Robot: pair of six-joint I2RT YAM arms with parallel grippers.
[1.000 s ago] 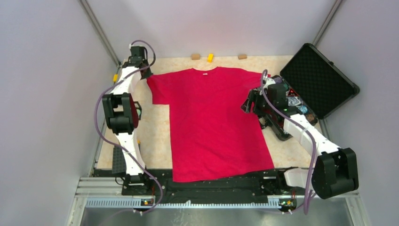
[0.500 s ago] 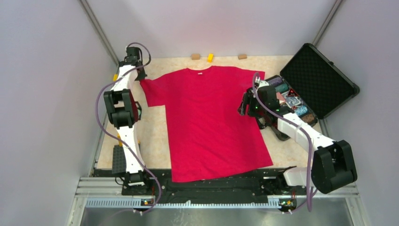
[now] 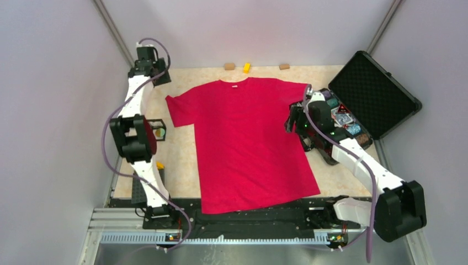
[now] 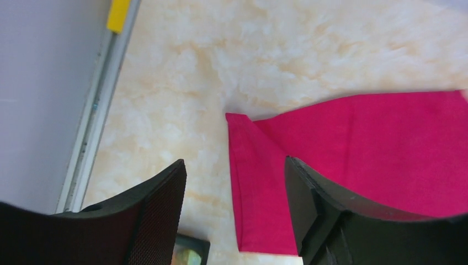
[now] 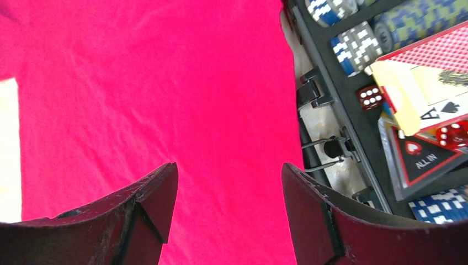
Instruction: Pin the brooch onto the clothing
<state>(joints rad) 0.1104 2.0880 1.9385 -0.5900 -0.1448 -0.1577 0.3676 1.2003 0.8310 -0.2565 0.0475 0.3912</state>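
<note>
From above, a soft red shirt (image 3: 248,138) lies spread flat on the pale marbled counter (image 3: 179,160), likely smoothed for pinning. The left gripper (image 3: 159,76) hovers off its left shoulder, the right gripper (image 3: 291,120) at its right edge, beside an open black case (image 3: 375,94). The brooch (image 3: 160,132), seemingly a greenish disc in a clear box (image 3: 155,126), sits untouched left of the shirt. Left wrist view: jaws apart, empty, above the squared sleeve (image 4: 265,182). Right wrist view: jaws apart, empty, over smooth fabric near ridged chips (image 5: 359,47) and dice (image 5: 370,96).
</note>
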